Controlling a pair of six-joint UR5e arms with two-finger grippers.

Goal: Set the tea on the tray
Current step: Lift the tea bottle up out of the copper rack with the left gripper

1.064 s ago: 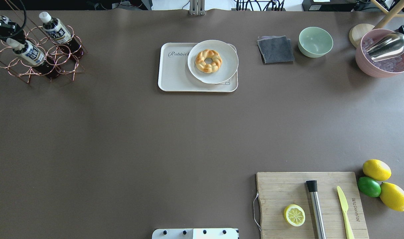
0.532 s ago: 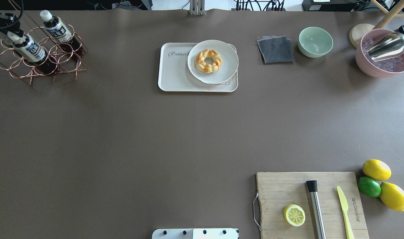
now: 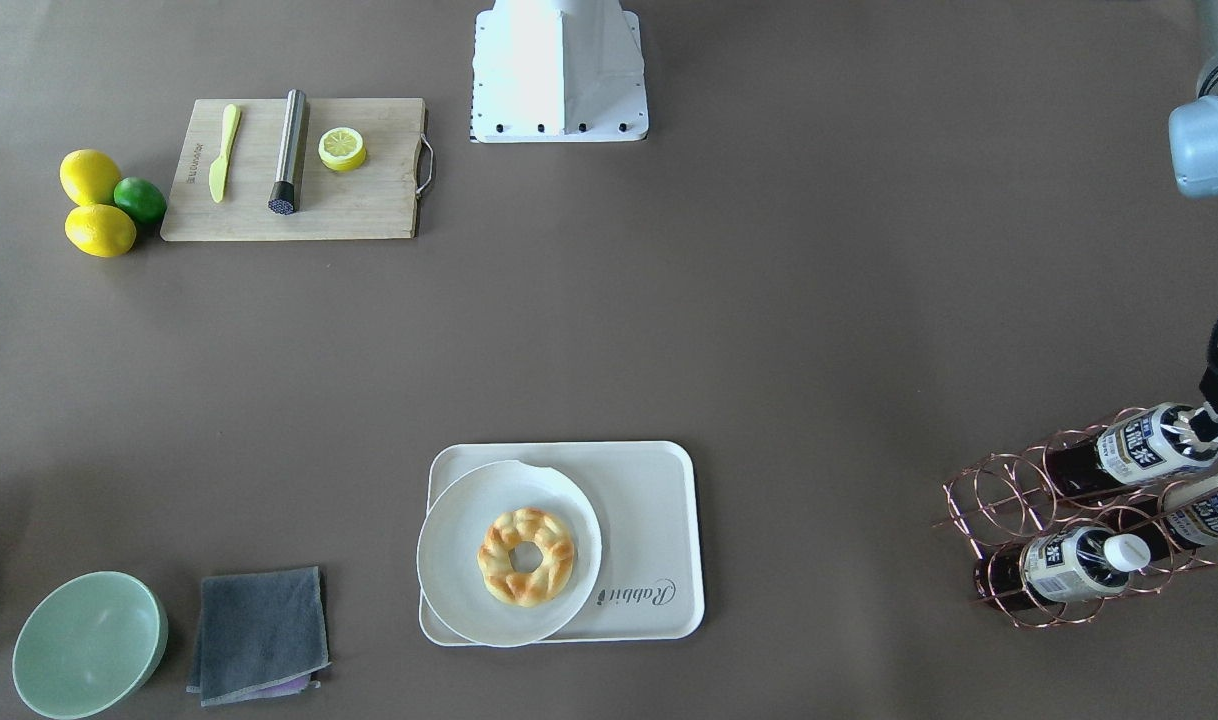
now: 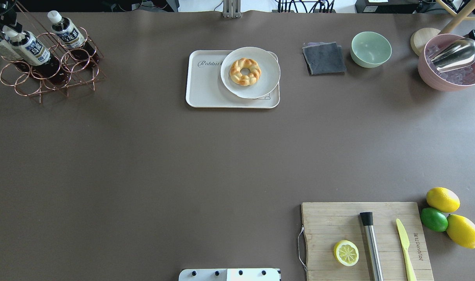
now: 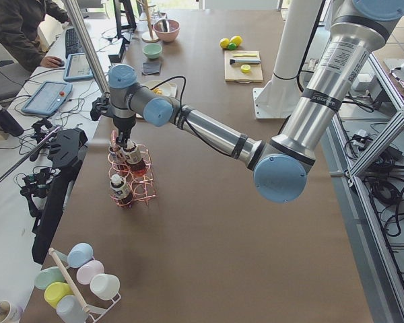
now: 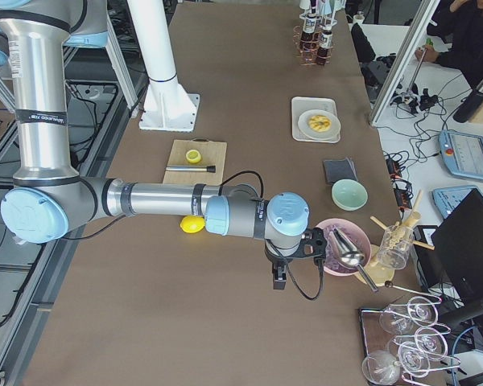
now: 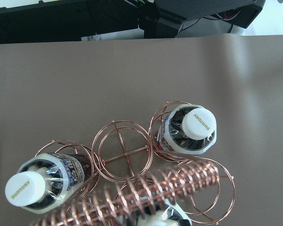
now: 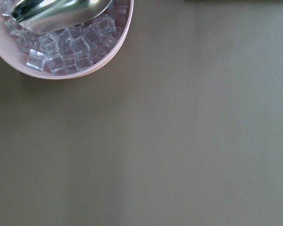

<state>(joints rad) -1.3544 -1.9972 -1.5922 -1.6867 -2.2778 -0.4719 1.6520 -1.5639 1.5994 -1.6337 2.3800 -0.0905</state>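
- My left gripper (image 3: 1212,412) sits right at the white cap of one tea bottle (image 3: 1144,447), at the table's far left corner
- Its fingers are clamped on the cap; they sit at the frame edge
- The tea bottle leans in the copper wire rack (image 7: 126,151) with two matching bottles (image 7: 191,132) beside it, all three in the rings
- The tray (image 4: 206,84) is well apart from the rack, mid-table on the far side
- A round plate (image 4: 261,58) with a braided ring bread (image 4: 245,71) covers most of the tray; a bare strip is left by the "Rabbit" script
- My right gripper (image 6: 278,281) hangs near the pink bowl (image 8: 61,75) of ice cubes, empty; seen only from the side, so I cannot tell whether it is open or closed
- Progress: early, I judge; no tea on the tray yet
- Left to do: lift the bottle clear of the rings, carry it across, set it on the bare strip
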